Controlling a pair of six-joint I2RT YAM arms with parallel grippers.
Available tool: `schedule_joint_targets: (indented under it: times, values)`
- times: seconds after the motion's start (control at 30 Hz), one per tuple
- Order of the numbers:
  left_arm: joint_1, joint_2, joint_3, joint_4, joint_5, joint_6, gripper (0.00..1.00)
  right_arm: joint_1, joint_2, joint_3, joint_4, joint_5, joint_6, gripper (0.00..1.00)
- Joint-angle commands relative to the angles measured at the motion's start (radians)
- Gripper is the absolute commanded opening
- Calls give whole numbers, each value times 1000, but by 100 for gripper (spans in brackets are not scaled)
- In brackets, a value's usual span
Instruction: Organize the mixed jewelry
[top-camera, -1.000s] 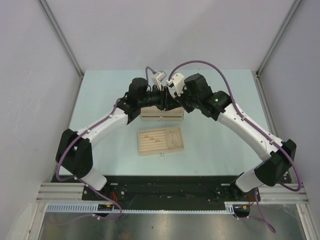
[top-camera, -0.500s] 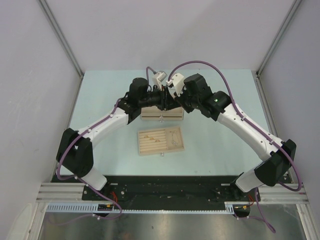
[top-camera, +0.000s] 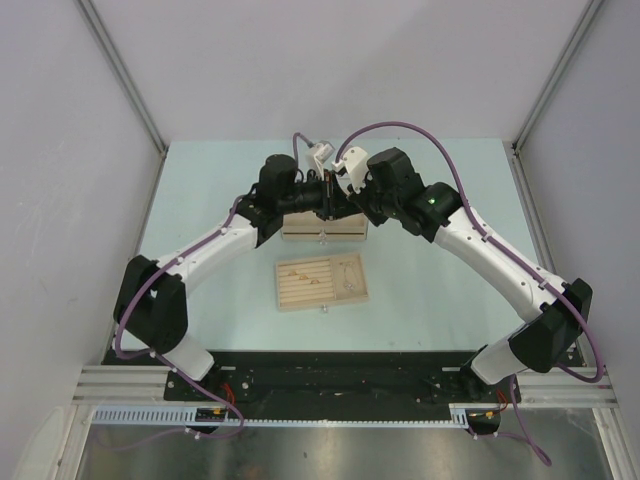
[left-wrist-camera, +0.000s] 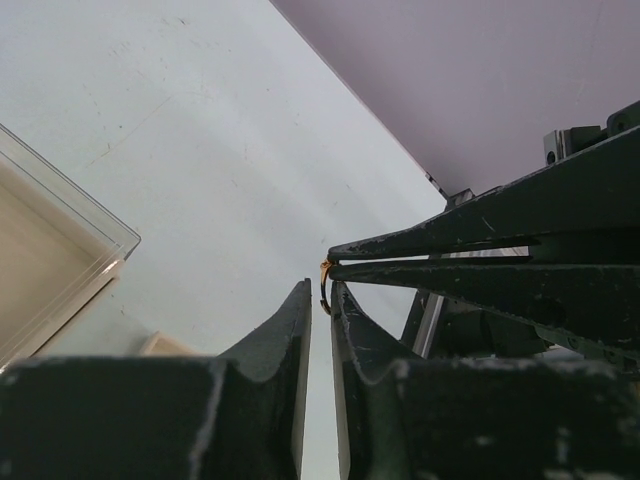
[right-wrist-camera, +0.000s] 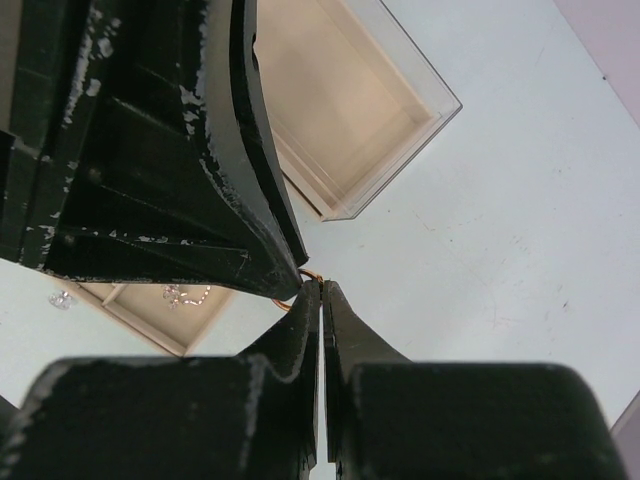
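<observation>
Teal table (top-camera: 200, 200), with a beige box (top-camera: 324, 232) set mid-table and a slotted tray (top-camera: 300, 292) nearer the front edge. Above the box, the black claws are met tip to tip. The right claw (right-wrist-camera: 321, 290) is pinched shut on a thin gold ring (left-wrist-camera: 324, 272). The left claw (left-wrist-camera: 321, 290) is seen barely apart, with the ring right at its tips. Contact can't be told tbh.

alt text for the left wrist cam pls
A small gold ring is pinched in the shut tips of the right gripper, which reaches in from the right. The ring sits at the tips of the left gripper, whose jaws are narrowly parted. Behind are the pale table and, at left, a corner of a clear-walled box.
</observation>
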Motion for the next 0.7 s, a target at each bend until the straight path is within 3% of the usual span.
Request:
schedule_joint_targets:
  times: [0.0,0.27,0.43,0.67]
  values:
    - [-5,1,39,48,14,-14,16,13,0,29,18,0,6,0]
    - [-11,1,33,62,22,-27,4,18,5,29,13,-6,10,0]
    - [-11,-16,10,88,25,-36,0,16,7,28,15,-6,15,8]
    - [-8,-50,-16,107,32,-33,0,-5,-25,26,1,-80,29,34]
